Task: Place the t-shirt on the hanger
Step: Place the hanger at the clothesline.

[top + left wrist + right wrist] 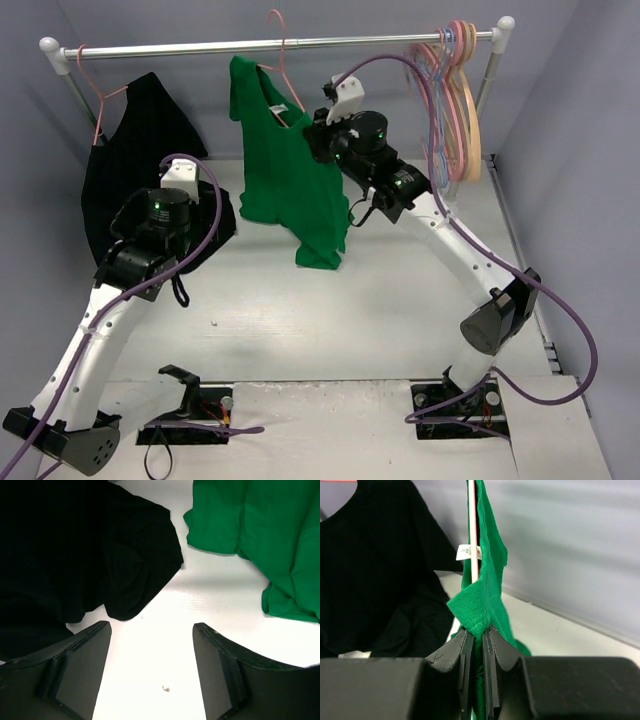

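You see only a sliver of hanger (472, 530) — the rest is buried in the t-shirt (492, 555); its label (465, 552) is too small to read.

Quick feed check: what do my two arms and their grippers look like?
The left arm and right arm both have white links and black joint housings with small green lights. A purple cable loops along each. The left gripper and right gripper each have two black, wedge-shaped fingers.
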### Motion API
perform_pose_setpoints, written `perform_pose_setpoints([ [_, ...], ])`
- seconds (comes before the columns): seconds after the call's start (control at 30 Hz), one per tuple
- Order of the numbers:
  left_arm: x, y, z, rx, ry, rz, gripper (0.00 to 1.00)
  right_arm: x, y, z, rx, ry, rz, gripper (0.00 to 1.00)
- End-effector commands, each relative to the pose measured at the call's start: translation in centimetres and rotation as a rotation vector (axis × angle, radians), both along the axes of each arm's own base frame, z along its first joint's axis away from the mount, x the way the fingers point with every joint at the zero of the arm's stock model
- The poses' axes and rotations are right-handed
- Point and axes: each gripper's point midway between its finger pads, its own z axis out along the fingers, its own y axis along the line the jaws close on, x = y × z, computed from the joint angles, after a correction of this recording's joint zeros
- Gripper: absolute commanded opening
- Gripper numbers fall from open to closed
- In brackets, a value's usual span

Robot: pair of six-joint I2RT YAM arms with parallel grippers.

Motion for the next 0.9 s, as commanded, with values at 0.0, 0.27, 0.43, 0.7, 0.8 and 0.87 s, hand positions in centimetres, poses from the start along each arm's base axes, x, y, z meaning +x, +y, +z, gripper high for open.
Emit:
perform_pose_setpoints([
  [0.0,0.2,0.5,1.9,-0.024,-0.075,0.029,0.66,-0.3,0.3,5.7,0.178,-0.137,-0.058,0.0],
  [0.27,-0.1,0.4,0.9,-0.018,-0.048,0.021,0.66,-0.4,2.9,2.1,0.172,-0.065,-0.053,0.0],
  [0.43,-0.3,0.2,0.8,-0.022,-0.034,0.01,0.66,-0.1,3.9,1.1,0.159,-0.038,-0.035,0.02],
  [0.7,-1.1,0.4,1.7,-0.029,-0.05,0.004,0.66,-1.7,4.2,2.0,0.14,-0.062,0.028,0.63],
  [0.8,-1.6,0.6,2.6,-0.03,-0.063,-0.002,0.66,-2.7,2.4,3.6,0.126,-0.111,0.0,0.85],
  [0.87,-1.9,0.6,3.4,-0.034,-0.072,-0.007,0.66,-3.7,0.3,4.9,0.118,-0.139,-0.042,1.0],
])
